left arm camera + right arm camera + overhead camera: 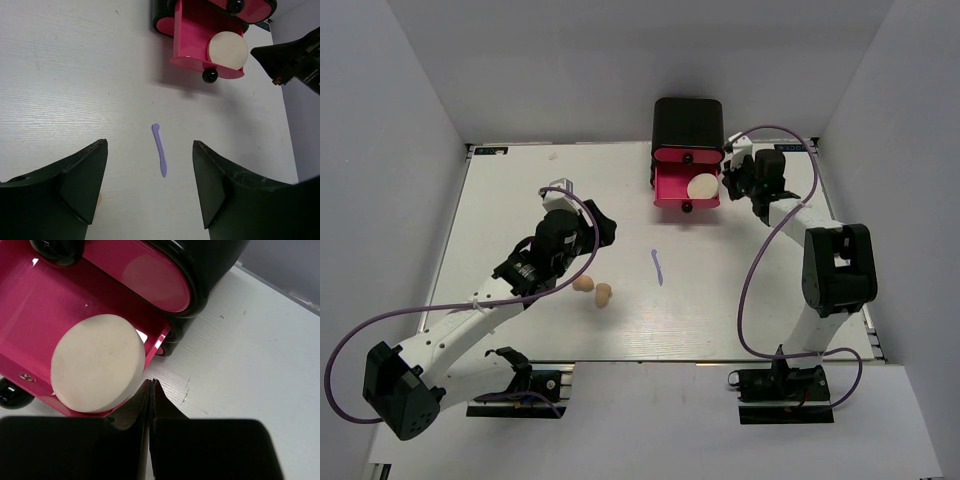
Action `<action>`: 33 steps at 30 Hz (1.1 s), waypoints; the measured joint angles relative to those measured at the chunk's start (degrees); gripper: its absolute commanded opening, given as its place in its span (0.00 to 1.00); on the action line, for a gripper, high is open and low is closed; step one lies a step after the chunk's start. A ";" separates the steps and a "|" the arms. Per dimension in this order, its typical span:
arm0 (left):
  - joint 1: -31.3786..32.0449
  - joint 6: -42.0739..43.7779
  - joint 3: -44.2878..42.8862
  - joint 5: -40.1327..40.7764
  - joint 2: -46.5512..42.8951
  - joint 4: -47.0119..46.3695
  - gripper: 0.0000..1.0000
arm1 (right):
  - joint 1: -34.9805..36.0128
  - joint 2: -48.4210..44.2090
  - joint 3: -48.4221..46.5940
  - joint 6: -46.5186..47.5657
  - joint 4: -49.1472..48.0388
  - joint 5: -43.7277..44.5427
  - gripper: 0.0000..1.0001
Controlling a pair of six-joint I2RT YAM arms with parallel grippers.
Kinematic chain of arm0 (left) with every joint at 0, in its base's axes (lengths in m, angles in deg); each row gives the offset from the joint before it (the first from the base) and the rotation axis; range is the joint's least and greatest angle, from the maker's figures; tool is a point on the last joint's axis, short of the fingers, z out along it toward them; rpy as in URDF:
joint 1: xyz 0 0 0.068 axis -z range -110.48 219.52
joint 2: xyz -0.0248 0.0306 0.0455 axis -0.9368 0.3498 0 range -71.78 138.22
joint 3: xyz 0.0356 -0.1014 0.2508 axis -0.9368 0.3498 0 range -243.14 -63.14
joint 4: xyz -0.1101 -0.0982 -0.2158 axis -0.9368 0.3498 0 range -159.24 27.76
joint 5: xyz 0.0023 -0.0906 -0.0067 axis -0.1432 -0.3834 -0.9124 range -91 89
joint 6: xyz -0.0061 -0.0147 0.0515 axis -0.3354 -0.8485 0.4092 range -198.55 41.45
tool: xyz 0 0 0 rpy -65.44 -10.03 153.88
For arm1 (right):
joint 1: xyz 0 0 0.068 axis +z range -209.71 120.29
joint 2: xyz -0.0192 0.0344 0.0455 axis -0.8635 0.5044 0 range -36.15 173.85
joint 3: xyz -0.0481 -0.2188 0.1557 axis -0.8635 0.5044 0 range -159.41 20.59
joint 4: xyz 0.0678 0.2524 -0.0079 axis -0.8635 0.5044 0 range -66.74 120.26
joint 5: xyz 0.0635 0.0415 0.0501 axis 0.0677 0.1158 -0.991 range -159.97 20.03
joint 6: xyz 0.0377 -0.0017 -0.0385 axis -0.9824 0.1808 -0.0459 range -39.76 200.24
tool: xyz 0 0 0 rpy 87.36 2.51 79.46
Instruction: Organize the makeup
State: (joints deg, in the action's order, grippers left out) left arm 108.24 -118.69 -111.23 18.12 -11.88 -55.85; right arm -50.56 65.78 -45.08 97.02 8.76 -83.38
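Note:
A round cream puff (702, 187) lies in the open lower pink drawer (672, 188) of the black box; it also shows in the left wrist view (227, 50) and the right wrist view (97, 370). A thin purple stick (657, 267) lies on the table mid-way; in the left wrist view the stick (159, 149) is ahead of my open, empty left gripper (150, 187). Two peach egg-shaped sponges (583, 284) (603, 295) lie beside the left gripper (605, 228). My right gripper (151, 385) is shut and empty beside the drawer's right corner. The palettes are out of view.
The black box (688, 125) with pink drawers stands at the table's back edge; its upper drawer (155, 282) is closed. Grey walls surround the white table (520, 180). Purple cables loop from both arms.

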 measured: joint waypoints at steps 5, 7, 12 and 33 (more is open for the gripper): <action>0.00 -0.22 0.00 0.00 0.13 -0.02 0.79 | 0.11 1.11 -0.61 0.28 0.83 0.00 0.00; 0.00 -0.37 0.02 0.00 0.33 -0.02 0.79 | 0.26 1.36 -0.79 0.35 1.16 0.00 0.00; 0.00 -0.42 0.42 0.02 0.44 -0.04 0.79 | 0.57 2.10 -1.97 0.37 1.42 0.00 0.00; 0.00 -1.05 0.81 0.90 0.35 0.13 0.79 | 2.56 2.91 -3.67 0.37 3.69 -0.42 0.00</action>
State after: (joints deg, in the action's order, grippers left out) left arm 108.24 -119.74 -110.42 19.01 -11.54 -55.72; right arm -48.00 68.69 -48.75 97.39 12.46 -83.79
